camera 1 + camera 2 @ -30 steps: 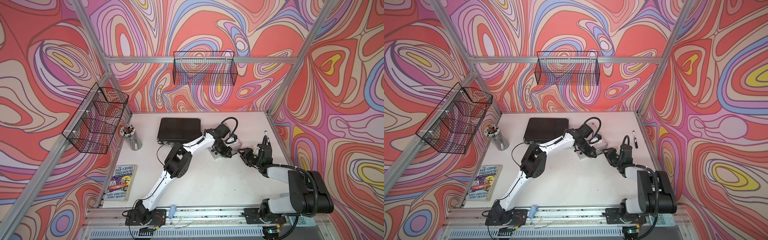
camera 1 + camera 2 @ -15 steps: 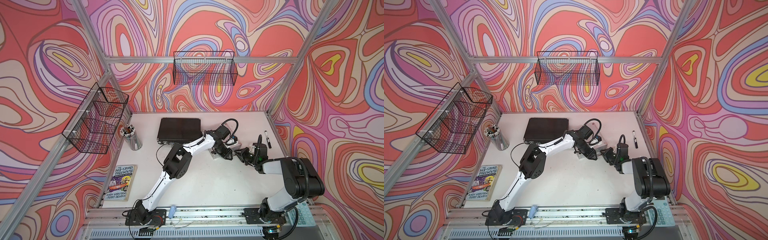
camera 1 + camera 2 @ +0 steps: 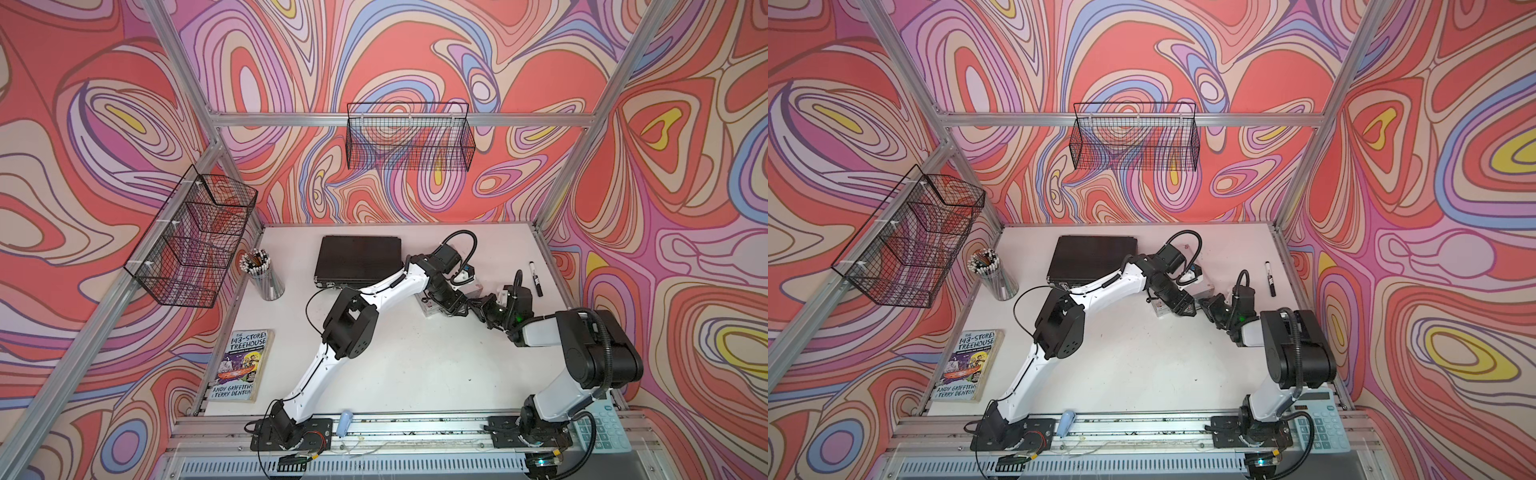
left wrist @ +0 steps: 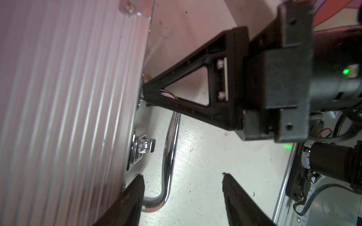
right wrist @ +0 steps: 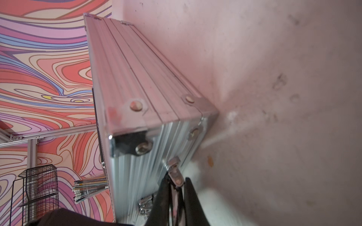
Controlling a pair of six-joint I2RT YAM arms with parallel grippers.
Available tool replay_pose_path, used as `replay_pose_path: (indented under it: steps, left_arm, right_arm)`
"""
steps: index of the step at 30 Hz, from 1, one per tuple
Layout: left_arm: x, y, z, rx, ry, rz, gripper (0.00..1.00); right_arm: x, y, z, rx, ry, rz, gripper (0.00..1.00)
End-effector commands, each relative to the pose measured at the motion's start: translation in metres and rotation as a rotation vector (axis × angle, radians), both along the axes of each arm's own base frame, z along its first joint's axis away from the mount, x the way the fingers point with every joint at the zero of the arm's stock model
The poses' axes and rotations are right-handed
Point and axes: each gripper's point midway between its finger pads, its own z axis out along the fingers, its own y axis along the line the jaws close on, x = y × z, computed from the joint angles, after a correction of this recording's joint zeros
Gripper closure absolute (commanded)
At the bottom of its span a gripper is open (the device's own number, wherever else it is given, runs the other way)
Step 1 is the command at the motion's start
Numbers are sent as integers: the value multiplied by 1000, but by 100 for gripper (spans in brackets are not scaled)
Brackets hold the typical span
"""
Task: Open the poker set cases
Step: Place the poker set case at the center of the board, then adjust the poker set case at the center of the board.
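Poker set cases lie shut on the white worktop (image 3: 415,365), which the two arms partly hide from us. We see the wider black case (image 3: 359,259) whole, near the back wall, but its front latches are too small for us to say whether they are fastened. Just beside it, toward the right arm, sits the ribbed silver case (image 5: 147,78). In both top views the left arm's wrist covers most of it, and only the wrist views show us its front edge. A paperback book (image 3: 241,365) lies at the worktop's left edge, well apart from the cases. A calculator (image 3: 1320,424) is half hidden behind the right arm's base. A cup of pencils (image 3: 266,278) stands near the black case's left side. The left hand (image 4: 182,174) is released, its fingers spread wide at the silver case's front edge with one fingertip (image 4: 137,185) just beside the case. The case's chrome handle (image 4: 170,152) lies flat on the worktop, its bend between those fingers, gripped by neither. The right hand (image 5: 176,180) is clenched on a small latch (image 5: 175,172) at the same front edge, though blur and the fingers themselves hide the latch's tip from us. A second latch (image 4: 142,147) juts out nearer the left hand, and we cannot tell whether it is fastened. A black marker (image 3: 536,278) lies alone near the right wall.
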Motion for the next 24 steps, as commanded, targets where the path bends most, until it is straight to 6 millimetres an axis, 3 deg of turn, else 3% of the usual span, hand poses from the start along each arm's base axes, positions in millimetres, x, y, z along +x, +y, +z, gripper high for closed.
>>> replay_pose_path:
  steps: [1, 5, 7, 12, 20, 24]
  left_arm:
    - [21, 19, 45, 4, -77, 107, 31]
    - [52, 54, 48, -15, -53, 318, 30]
    - [64, 74, 40, -44, 13, 417, 32]
    - [77, 111, 22, 9, 60, 553, 33]
    - [83, 126, 0, 77, 66, 670, 30]
    - [88, 118, -14, 66, 104, 689, 28]
  right_arm:
    - [-6, -4, -20, -26, 53, -22, 100]
    - [-8, -5, -22, -27, 60, -30, 100]
    - [-8, -5, -21, -28, 59, -32, 100]
    - [-7, -8, -23, -36, 71, -41, 100]
    - [-8, -21, -23, -46, 83, -102, 100]
    - [-13, -28, -27, -48, 98, -146, 100]
